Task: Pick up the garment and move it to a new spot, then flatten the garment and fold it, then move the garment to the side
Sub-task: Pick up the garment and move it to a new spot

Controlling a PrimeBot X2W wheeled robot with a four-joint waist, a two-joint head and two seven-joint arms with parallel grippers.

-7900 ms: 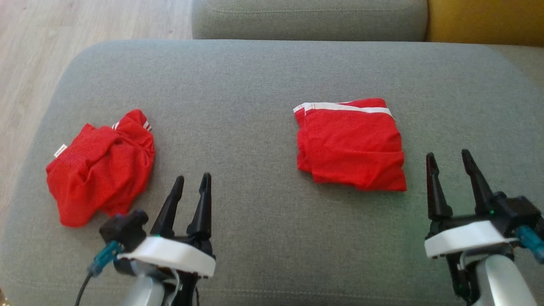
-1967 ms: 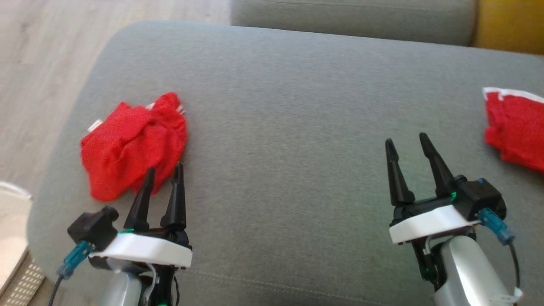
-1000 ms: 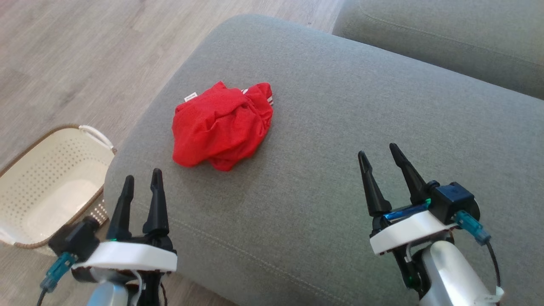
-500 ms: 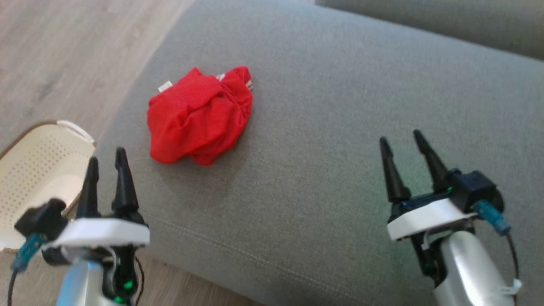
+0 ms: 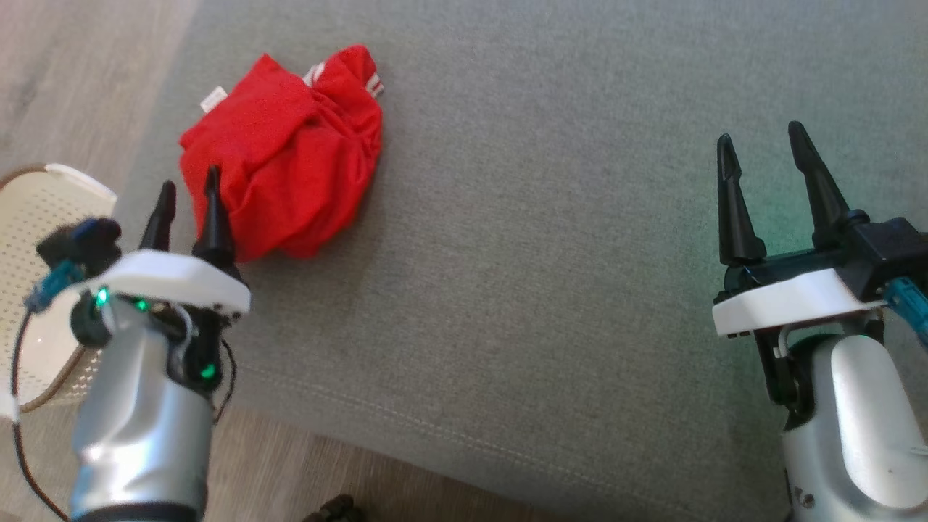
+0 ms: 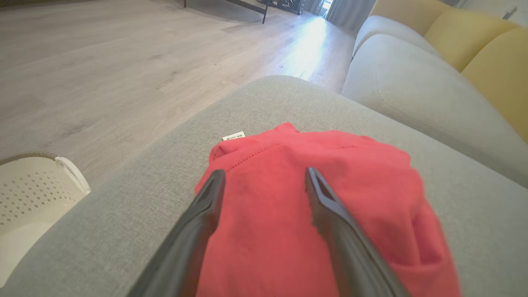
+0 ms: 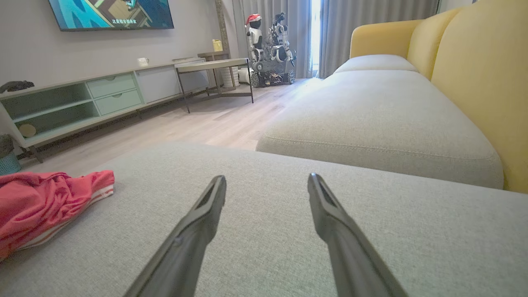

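The crumpled garment (image 5: 283,156) lies just ahead of the open left end effector (image 5: 190,179), far nearer than the open right end effector (image 5: 760,132).

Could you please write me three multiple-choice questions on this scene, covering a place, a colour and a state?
1. Where does the basket stand? A on the floor beside the cushion; B on the cushion; C on a shelf.
2. What colour is the garment? A blue; B red; C green.
3. How is the left gripper? A open; B shut on the garment; C shut, empty.
Answers: 1 A, it sits on wood floor off the cushion's edge. 2 B, red cloth with white stripes. 3 A, its fingers stand apart, gripping nothing.
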